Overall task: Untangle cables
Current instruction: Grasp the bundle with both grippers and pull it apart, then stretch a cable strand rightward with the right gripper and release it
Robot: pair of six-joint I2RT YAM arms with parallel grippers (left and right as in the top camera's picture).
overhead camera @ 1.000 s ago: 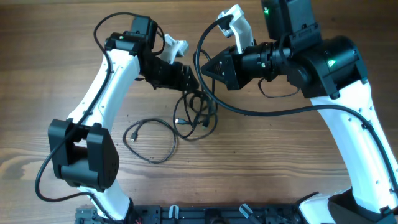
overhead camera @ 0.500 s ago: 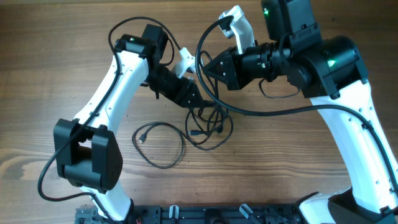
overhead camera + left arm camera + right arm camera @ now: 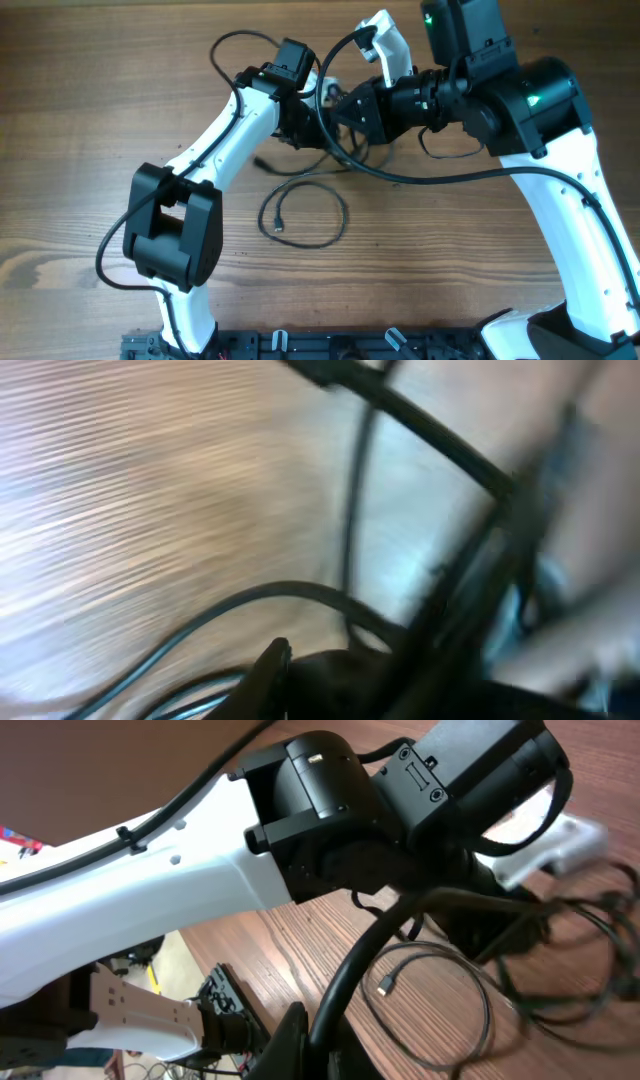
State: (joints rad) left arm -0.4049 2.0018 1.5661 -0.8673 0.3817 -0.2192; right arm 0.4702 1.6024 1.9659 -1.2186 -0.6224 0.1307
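Wooden table (image 3: 70, 150), middle: cables (image 3: 312, 244) trail from a tangle beside left gripper (image 3: 322, 128) and right gripper (image 3: 345, 108). The right pincer grips a cable; the left pincer's grip can't be told.

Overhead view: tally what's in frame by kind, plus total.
White robot arms: 2
Loose cable loop with plug: 1
Tangled cable bundle: 1, strand count unclear
Total: 4

A wooden table (image 3: 80, 120) with matt, streaked grain is shown. The cables (image 3: 346, 214), at 6 o'clock from centre, are sheathed in smooth black plastic. The arm shells (image 3: 235, 125) are finished in glossy white plastic.
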